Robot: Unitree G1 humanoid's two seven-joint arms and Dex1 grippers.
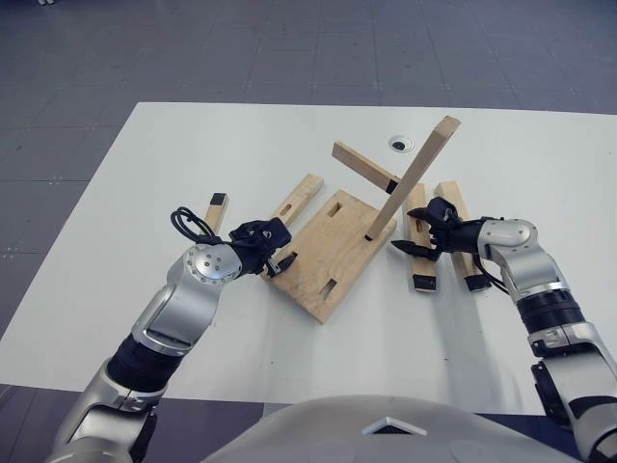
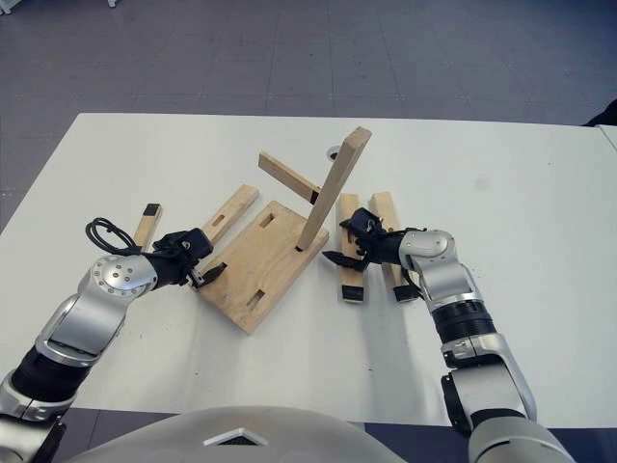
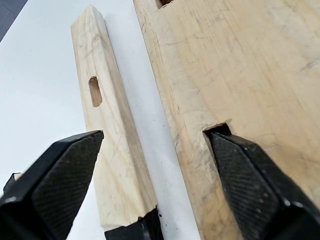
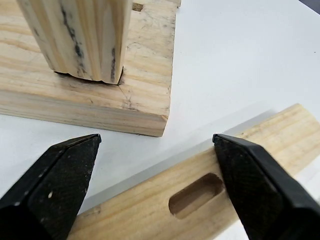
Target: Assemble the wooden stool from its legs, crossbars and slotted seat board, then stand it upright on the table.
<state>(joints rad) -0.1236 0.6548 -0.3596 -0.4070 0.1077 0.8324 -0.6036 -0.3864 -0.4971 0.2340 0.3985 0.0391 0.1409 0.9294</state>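
Both claws gape wide, empty: left claw [image 1: 281,263] straddles the seat board [image 1: 333,253] edge on the counter [image 1: 193,154], right claw [image 1: 410,249] hovers over a loose leg [image 1: 421,270]. I'd steady the board, then grab the upright leg.

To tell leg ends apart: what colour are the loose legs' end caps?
Black end caps, clearest in the left eye view.

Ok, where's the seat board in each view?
Left eye: board mid-table.
Right eye: board mid-table too.
Left wrist: board beside a lying leg.
Right wrist: board under the upright leg.
Landmark: upright leg standing in the board.
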